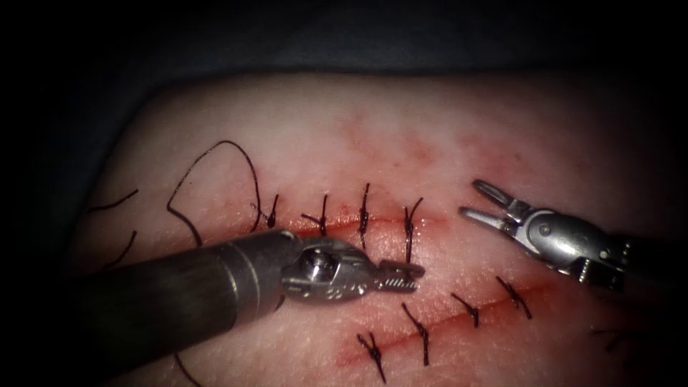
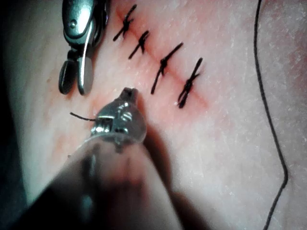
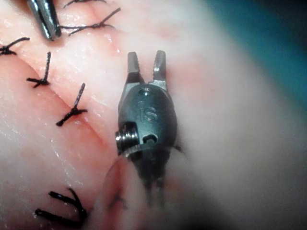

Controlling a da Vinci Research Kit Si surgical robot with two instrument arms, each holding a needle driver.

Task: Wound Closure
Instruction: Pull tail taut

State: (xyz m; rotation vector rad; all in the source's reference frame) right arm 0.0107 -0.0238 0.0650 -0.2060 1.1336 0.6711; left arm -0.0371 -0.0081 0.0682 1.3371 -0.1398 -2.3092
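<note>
Both cuts in the tissue looked stitched shut; beside the upper cut, the left tool was pressed together, the right tool spread, both empty; needle unseen

A dark grey-blue cloth lies behind, dim and shadowed. Light falls brightest at the middle, fading to black edges.
</note>
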